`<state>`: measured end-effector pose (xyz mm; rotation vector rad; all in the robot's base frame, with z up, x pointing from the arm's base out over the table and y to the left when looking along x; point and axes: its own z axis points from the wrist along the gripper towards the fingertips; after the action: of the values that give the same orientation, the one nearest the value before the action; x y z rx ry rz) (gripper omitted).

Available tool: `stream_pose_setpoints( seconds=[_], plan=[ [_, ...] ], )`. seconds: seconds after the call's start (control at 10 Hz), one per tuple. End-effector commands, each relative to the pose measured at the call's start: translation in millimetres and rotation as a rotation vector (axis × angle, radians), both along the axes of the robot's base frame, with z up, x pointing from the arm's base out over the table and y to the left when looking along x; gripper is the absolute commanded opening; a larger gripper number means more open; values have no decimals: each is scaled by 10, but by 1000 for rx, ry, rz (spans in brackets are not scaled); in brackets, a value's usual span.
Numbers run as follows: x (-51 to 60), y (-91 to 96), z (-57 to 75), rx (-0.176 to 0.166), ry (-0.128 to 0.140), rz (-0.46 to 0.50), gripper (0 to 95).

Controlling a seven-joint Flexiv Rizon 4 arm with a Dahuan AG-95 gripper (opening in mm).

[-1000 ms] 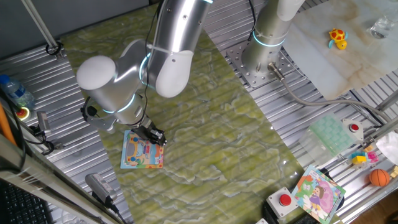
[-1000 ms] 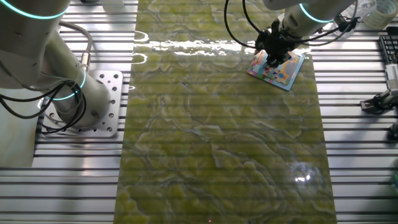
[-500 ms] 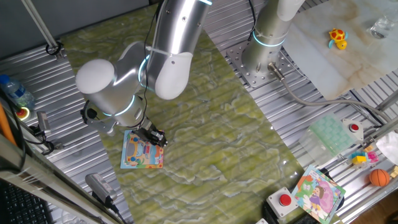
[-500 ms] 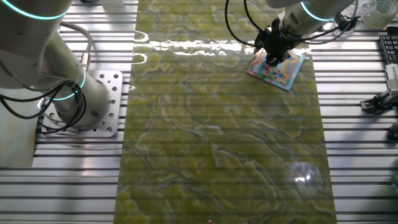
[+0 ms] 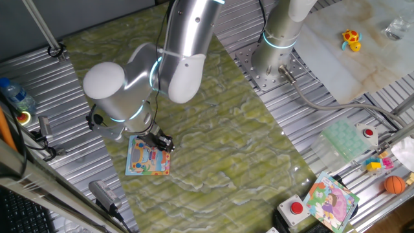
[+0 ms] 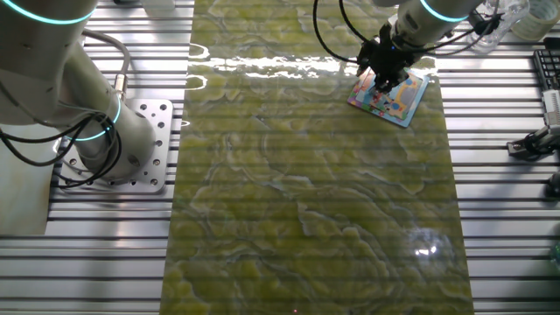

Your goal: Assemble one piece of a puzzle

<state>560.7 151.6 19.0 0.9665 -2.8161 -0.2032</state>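
The puzzle (image 5: 147, 157) lies flat on the green mat at its left side, a square board with a light-blue border and an orange, pink and yellow picture. It also shows in the other fixed view (image 6: 395, 98). My gripper (image 5: 162, 143) is low over the board's far right corner, its dark fingertips at or just above the surface; in the other fixed view (image 6: 383, 84) it covers the board's left part. The jaws are too small and dark to read. The piece is not visible; the fingers hide that spot.
A second arm's base (image 5: 277, 59) stands at the back right on a bolted plate. A purple-and-green picture board (image 5: 331, 200), a red button box (image 5: 296, 208), an orange ball (image 5: 394, 184) and a yellow toy (image 5: 351, 39) sit off to the right. A bottle (image 5: 16, 95) lies left.
The arm's elbow and upper links have shifted slightly. The gripper stays over the same corner of the board, perhaps a touch higher. The board has not moved.
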Motion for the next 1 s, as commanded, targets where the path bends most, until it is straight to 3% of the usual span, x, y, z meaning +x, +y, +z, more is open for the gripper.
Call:
stream_pose_setpoints(
  seconds=[0.1,0.4,1.0],
  plan=[
    [12,-18,-3,-5,3,7,380],
    [-6,-33,6,1,47,-15,380],
    [-38,-89,7,-3,38,-8,380]
  ],
)
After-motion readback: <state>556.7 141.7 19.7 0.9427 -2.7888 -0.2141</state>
